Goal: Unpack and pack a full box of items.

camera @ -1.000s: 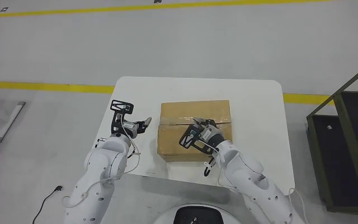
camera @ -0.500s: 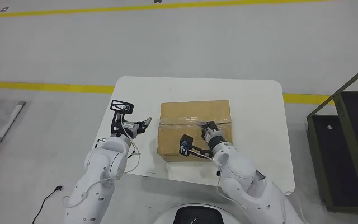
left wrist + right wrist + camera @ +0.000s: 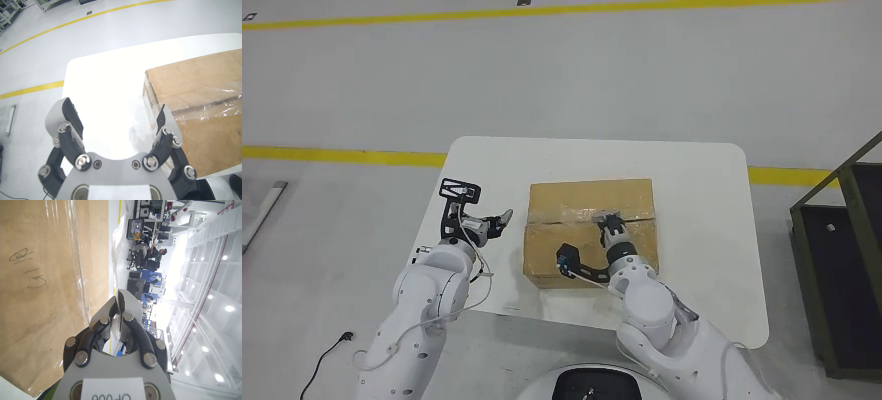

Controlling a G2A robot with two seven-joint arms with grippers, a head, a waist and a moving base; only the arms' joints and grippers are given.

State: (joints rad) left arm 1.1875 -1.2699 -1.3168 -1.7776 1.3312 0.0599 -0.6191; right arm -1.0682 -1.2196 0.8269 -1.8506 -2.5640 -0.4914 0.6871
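A closed cardboard box point(image 3: 587, 200) sits in the middle of the white table point(image 3: 692, 180), its top seam covered with clear tape point(image 3: 213, 106). My right gripper point(image 3: 608, 222) rests on the box top at the seam, right of centre. In the right wrist view it point(image 3: 118, 300) is shut, with a strip of clear tape point(image 3: 115, 262) running from the box point(image 3: 37, 275) up between the fingers. My left gripper point(image 3: 500, 218) hovers over the table just left of the box. It point(image 3: 115, 109) stands open and holds nothing, one finger close to the box's side point(image 3: 151, 106).
Bare table surface lies right of the box point(image 3: 707, 240) and behind it. A dark metal rack point(image 3: 842, 270) stands on the floor beyond the table's right edge. A yellow line point(image 3: 342, 157) crosses the floor behind the table.
My right wrist has turned over and the gripper has shifted slightly right along the box's seam. The left arm has not moved.
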